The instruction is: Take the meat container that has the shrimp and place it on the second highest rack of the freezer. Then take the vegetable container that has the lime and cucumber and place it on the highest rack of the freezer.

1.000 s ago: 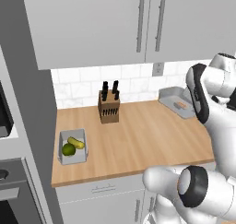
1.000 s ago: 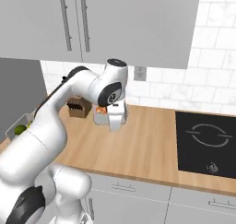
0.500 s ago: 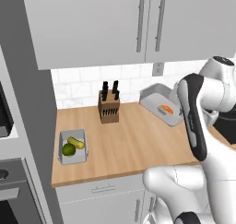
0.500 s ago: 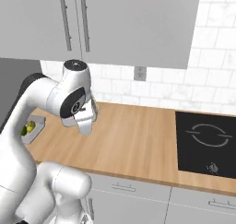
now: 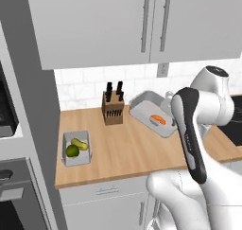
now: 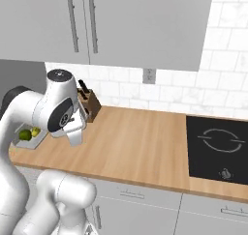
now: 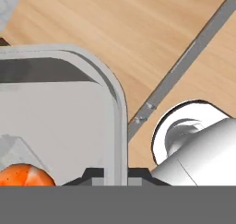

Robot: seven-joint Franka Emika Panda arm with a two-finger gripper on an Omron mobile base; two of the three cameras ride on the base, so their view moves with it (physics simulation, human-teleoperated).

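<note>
The meat container [image 5: 152, 111] is a grey tray with an orange shrimp [image 5: 157, 119] in it. It hangs tilted above the counter, just right of the knife block. In the hand view my gripper [image 7: 115, 174] is shut on the tray's rim [image 7: 118, 109], and the shrimp [image 7: 22, 176] lies at the lower left. The vegetable container [image 5: 75, 147] rests on the counter's left end, holding a lime [image 5: 72, 150] and a cucumber [image 5: 80, 143]. This vegetable container [image 6: 29, 135] also shows past my arm. The freezer's racks are out of view.
A knife block [image 5: 113, 110] stands against the tiled back wall. A black cooktop [image 6: 218, 147] fills the counter's right end. Grey wall cabinets [image 5: 142, 21] hang overhead. A tall grey panel [image 5: 28, 106] borders the counter on the left, with an oven [image 5: 14, 196] beyond it.
My arm has swung left along the counter, carrying the meat container from the back right toward the knife block. The vegetable container has stayed put.
</note>
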